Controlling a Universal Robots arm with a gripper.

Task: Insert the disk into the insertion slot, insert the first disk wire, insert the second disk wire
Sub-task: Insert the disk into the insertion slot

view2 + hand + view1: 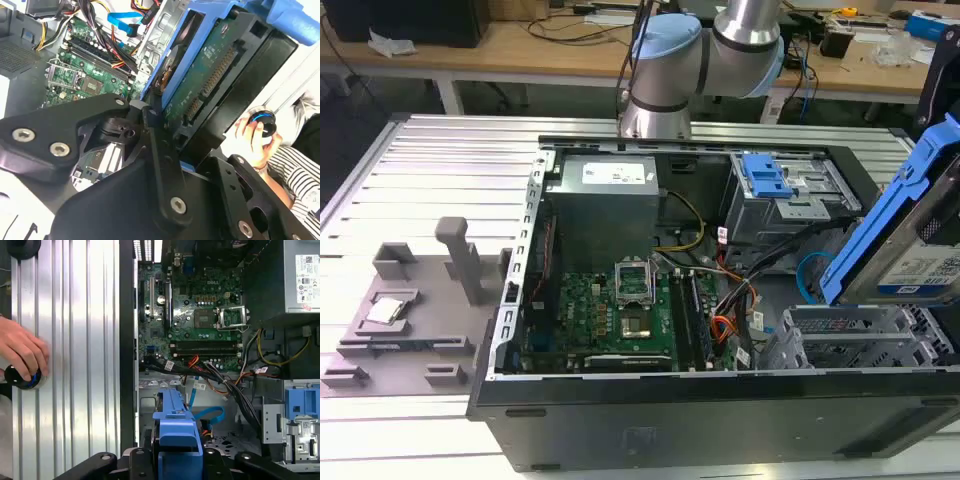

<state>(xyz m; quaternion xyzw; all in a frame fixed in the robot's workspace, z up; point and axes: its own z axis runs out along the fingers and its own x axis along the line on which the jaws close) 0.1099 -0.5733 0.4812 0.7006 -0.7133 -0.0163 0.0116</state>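
Clamped in the tool [178, 464]: the disk [176, 432], black fingers pressed on either side of its blue carrier. The disk hangs tilted. Just below the tool is the insertion slot [850, 335], a silvery perforated cage; the disk is not in it. Beyond that are loose cables [220, 380], then the motherboard [200, 315]. Farther off is the grey cage with blue clip [767, 178]. Well off to the side, on the ribbed counter [75, 365], a person's hand [20, 352] rests on a round knob [20, 377].
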